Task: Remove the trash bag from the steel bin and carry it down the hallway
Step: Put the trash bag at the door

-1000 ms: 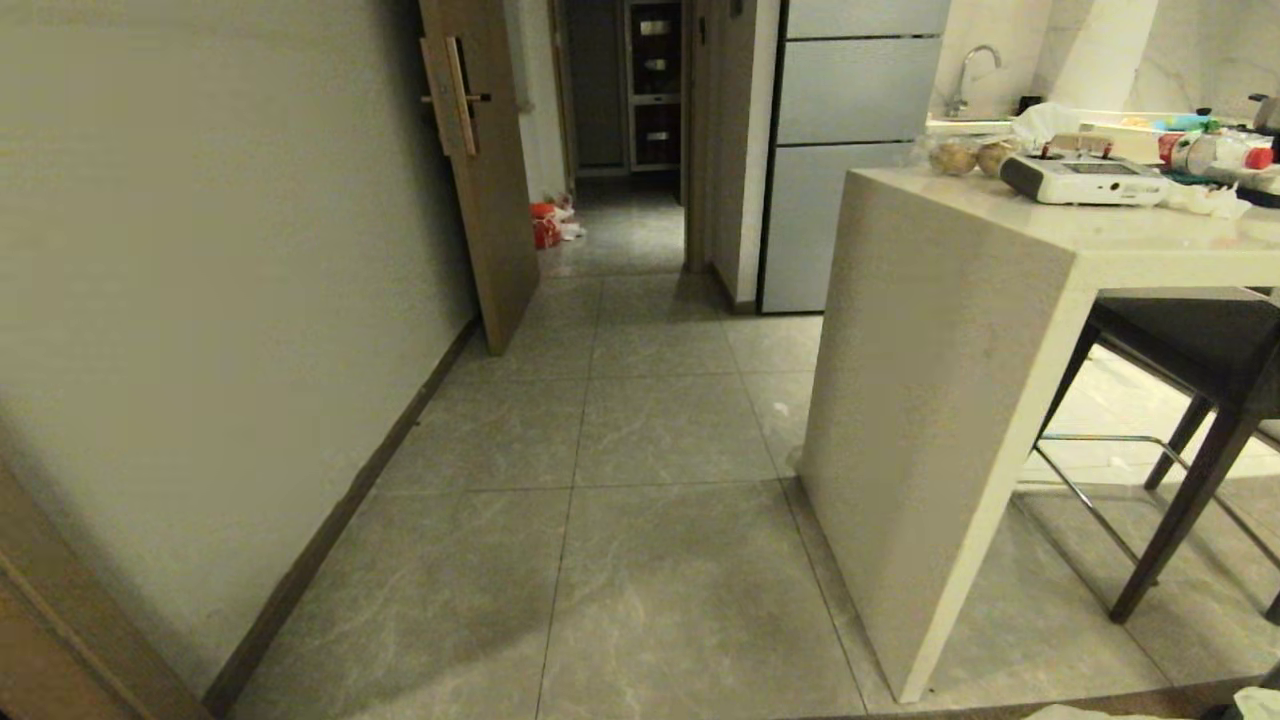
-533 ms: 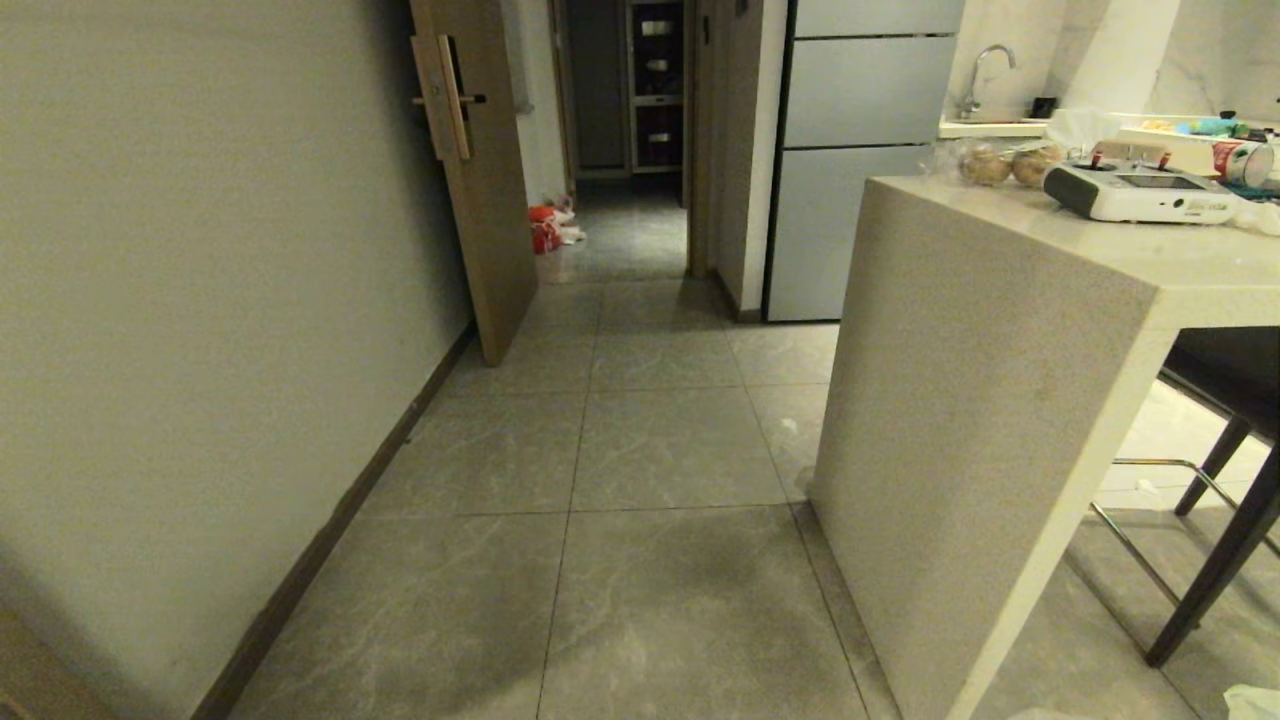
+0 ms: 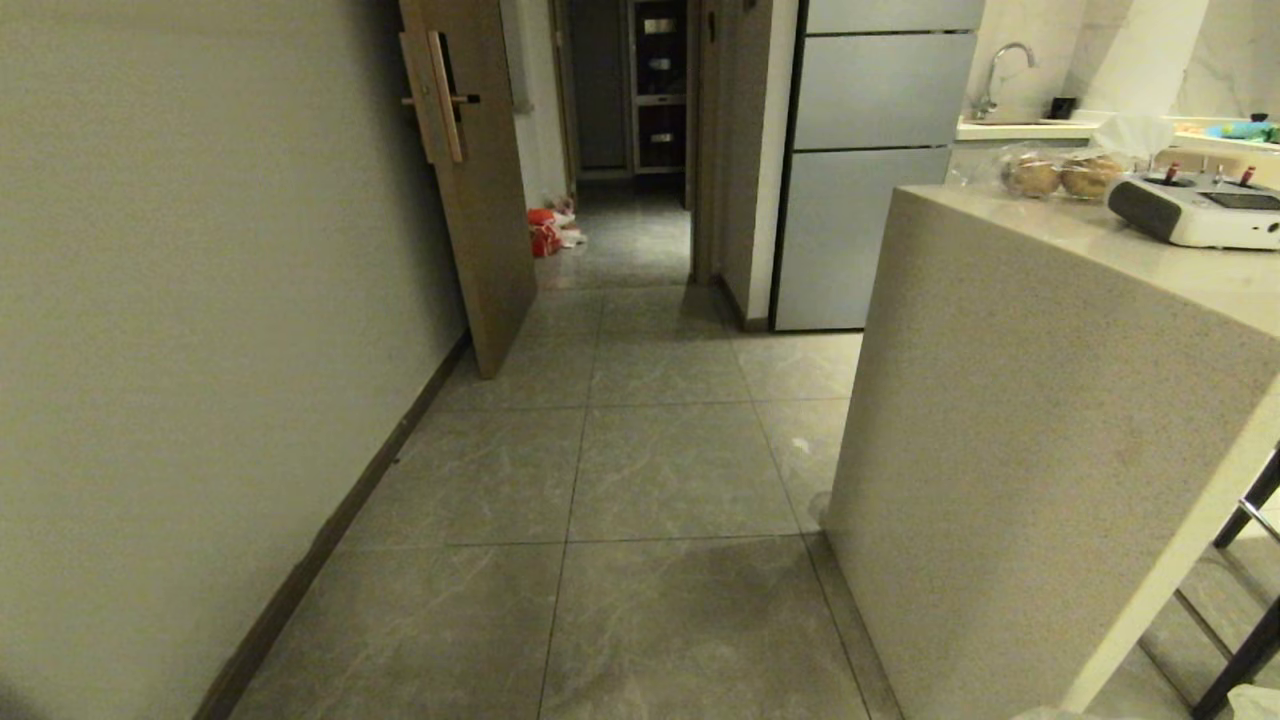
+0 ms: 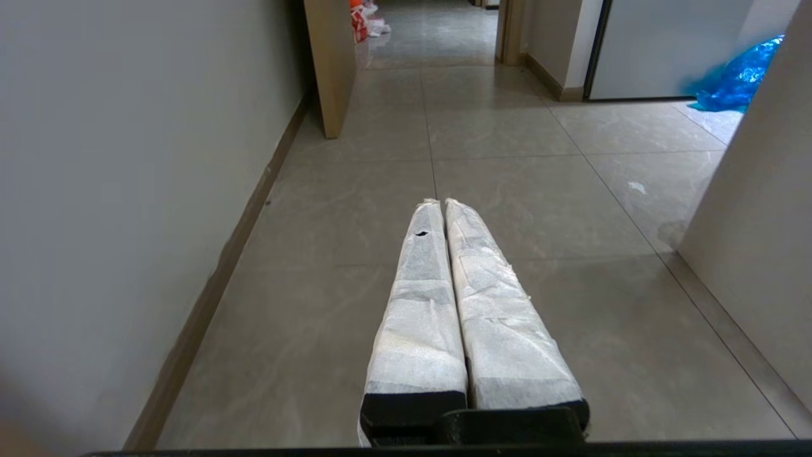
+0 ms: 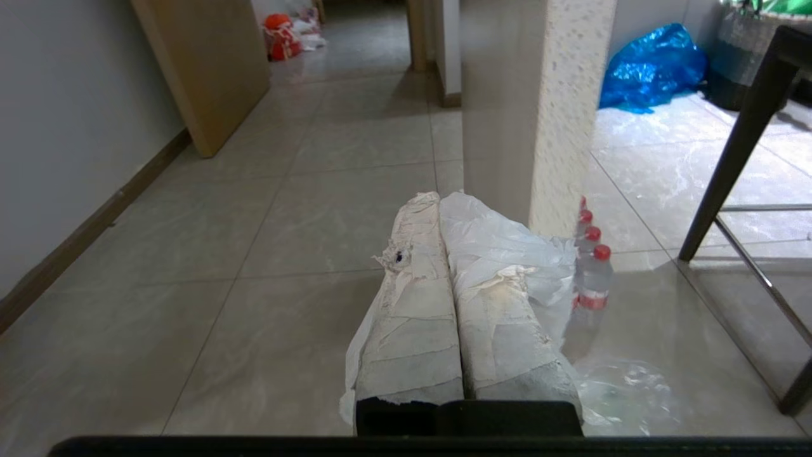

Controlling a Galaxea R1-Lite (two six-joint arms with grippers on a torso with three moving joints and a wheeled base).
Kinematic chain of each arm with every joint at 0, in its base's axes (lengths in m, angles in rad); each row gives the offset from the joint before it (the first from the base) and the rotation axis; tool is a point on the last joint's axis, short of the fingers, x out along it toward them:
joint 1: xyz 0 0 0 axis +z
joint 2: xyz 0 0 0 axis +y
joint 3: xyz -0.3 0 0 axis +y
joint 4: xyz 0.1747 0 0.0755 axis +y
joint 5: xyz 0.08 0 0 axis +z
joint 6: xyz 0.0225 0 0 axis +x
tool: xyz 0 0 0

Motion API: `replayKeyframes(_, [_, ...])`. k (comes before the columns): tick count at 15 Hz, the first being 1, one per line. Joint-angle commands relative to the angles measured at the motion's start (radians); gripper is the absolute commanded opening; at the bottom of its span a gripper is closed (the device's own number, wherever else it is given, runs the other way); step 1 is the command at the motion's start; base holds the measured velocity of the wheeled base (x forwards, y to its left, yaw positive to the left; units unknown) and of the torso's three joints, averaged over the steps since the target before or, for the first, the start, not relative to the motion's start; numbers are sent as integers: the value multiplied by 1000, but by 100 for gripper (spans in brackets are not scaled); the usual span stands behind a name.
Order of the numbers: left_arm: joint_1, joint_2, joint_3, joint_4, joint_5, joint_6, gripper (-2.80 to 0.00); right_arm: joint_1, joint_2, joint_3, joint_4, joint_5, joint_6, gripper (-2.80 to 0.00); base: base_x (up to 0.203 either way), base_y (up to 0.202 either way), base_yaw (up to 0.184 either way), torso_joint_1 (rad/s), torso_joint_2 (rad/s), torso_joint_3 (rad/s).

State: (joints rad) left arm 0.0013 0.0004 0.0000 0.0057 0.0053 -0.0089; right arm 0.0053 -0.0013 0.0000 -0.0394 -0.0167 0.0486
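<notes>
- Hallway (image 3: 640, 470): grey stone-look floor tiles, pale wall, far end dim, contents unreadable.
- Pale speckled stone worktop (image 3: 1040, 420): cut off at the frame edge.
- Thin whitish translucent trash bag (image 5: 507, 254): pinched in the right claw (image 5: 438, 200), draping over the padded fingers; its lower part is hidden.
- Left claw (image 4: 441, 204): clenched, empty, low over the floor.
- Steel bin: not in any view.
</notes>
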Motion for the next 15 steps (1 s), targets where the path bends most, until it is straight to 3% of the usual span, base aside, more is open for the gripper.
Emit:
replayKeyframes(1, [0, 0, 2, -1, 1, 0, -280, 1, 0, 0, -1, 0, 0, -280, 189, 0, -3, 6, 0, -1])
replayKeyframes(15, [-1, 0, 2, 0, 1, 0, -280, 1, 0, 0, -1, 0, 0, -280, 188, 0, 1, 2, 3, 1])
